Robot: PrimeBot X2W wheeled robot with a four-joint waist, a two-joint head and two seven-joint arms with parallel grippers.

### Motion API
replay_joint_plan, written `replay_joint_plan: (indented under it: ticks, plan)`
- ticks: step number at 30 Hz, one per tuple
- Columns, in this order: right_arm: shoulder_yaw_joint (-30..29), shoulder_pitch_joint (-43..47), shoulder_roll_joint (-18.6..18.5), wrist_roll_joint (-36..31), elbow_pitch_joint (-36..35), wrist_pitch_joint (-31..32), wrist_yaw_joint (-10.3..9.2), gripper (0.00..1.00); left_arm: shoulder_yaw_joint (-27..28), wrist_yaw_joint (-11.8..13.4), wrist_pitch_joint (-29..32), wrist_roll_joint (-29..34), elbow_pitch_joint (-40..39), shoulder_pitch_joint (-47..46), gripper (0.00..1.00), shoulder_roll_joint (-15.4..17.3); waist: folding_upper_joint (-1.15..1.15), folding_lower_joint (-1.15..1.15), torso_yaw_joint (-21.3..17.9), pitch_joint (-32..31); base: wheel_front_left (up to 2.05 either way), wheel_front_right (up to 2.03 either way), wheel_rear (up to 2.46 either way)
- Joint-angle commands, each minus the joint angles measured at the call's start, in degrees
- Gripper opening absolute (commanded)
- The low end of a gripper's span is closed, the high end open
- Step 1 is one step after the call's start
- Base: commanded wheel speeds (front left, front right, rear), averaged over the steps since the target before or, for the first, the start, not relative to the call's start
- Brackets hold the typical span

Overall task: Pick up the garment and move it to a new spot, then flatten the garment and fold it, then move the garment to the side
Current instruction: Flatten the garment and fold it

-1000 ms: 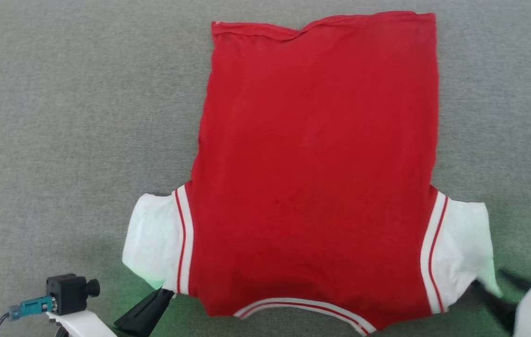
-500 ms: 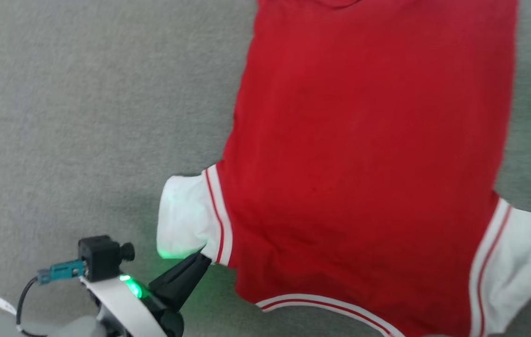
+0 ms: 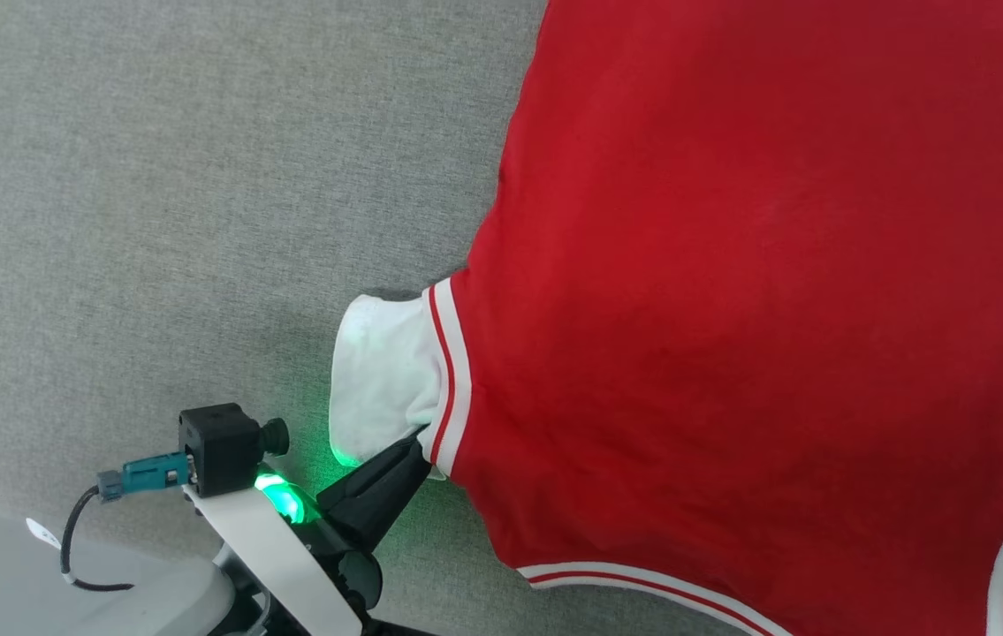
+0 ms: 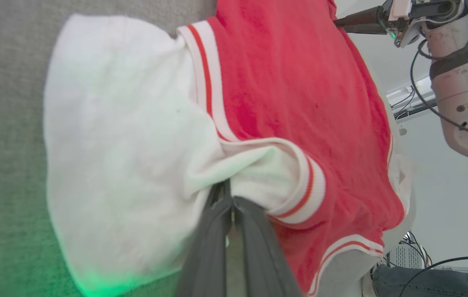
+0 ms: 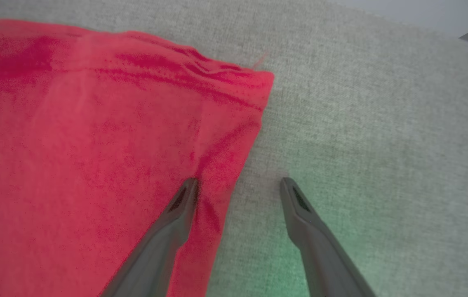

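Garment (image 3: 731, 309) lies spread flat on the grey-covered bench (image 3: 156, 177), red side up, with its curved striped band (image 3: 642, 583) towards the bench's near edge. Your left fingers (image 3: 377, 481) are clenched on the lower edge of the white sleeve (image 3: 377, 380), right beside its red-and-white stripes. In the left wrist view you see those fingers (image 4: 217, 231) pressed together with a fold of white cloth (image 4: 114, 123) bunched between their tips. Your right fingers (image 5: 182, 200) stand wide apart and hold nothing. One is over the red cloth just inside the garment's side edge, below a hem corner (image 5: 264, 78), and the other is over the bare bench cover. Whether either tip touches down is hard to tell from that angle.
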Motion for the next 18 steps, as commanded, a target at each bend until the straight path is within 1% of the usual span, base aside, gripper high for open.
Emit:
replay_joint_plan:
  ticks: [1,4,6,7,9,14,18]
  plan:
    - [-0.2,-0.7,0.9,-1.3,3.2,1.0,-0.05,1.0,0.5,0.1,-0.3,0.3,-0.3,-0.8,0.0,-0.2,0.0,0.0,0.3,1.1,0.0,0.0,0.0]
    - [-0.2,-1.7,3.0,-1.9,6.2,1.7,-0.04,1.0,0.8,0.1,-0.3,0.7,-0.2,-1.2,0.0,0.0,0.0,0.0,-0.2,1.6,0.0,0.0,0.0]
    - [-0.4,-2.0,3.6,-2.2,6.9,1.1,-0.04,1.0,0.8,0.1,-0.3,0.8,-0.3,-1.4,0.0,0.0,0.0,0.0,-0.3,1.7,0.0,0.0,0.0]
    - [-0.4,-2.2,4.0,-2.5,7.6,0.5,-0.04,0.58,0.9,0.1,-0.3,0.6,-0.3,-1.6,0.0,-0.1,0.0,0.0,-0.4,1.6,0.0,0.0,0.0]
    - [0.3,-2.3,4.6,-2.9,8.6,-0.7,-0.04,0.0,1.1,0.1,-0.3,0.6,-0.3,-1.6,0.0,0.0,0.0,0.0,-0.8,1.5,0.0,0.0,0.0]
    - [0.6,-2.5,4.7,-1.3,10.3,-4.6,-0.04,0.0,2.3,0.1,-0.3,0.3,0.3,-0.7,0.0,0.1,0.0,0.0,-2.4,-0.4,0.0,0.0,0.0]
    - [3.0,-1.3,3.7,1.6,9.1,-6.9,-0.05,0.0,3.9,0.1,-0.3,0.2,1.1,0.7,0.0,0.5,0.0,0.0,-4.3,-3.2,0.0,0.0,0.0]
